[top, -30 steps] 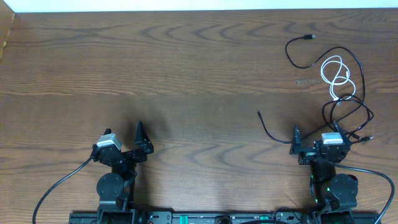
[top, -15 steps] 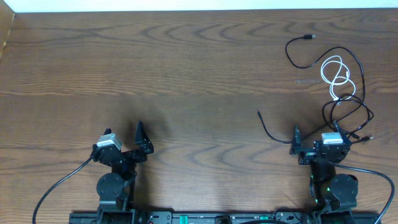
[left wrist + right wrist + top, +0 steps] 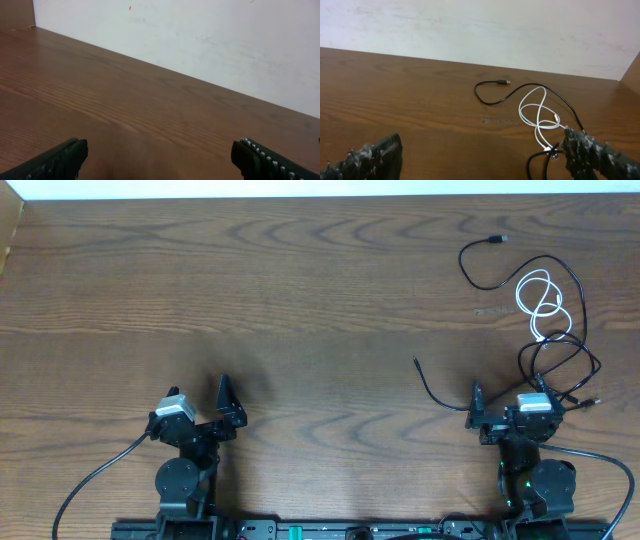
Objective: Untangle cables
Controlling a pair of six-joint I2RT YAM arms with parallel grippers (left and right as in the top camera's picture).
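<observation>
The left pincer (image 3: pixel 160 150) and the right pincer (image 3: pixel 482 145) both stand spread wide with nothing between their fingers, the left one facing only the wooden table (image 3: pixel 300 300) and the white wall (image 3: pixel 200 35). Just ahead of the right pincer's right finger lies the looped white cable (image 3: pixel 538 117), crossed by a black cable (image 3: pixel 490 100) whose plug end rests farther ahead, toward the wall. More black loops (image 3: pixel 565 355) lie close by that same finger, and 1 black cord end (image 3: pixel 420 375) trails out ahead-left of the right pincer's left finger.
</observation>
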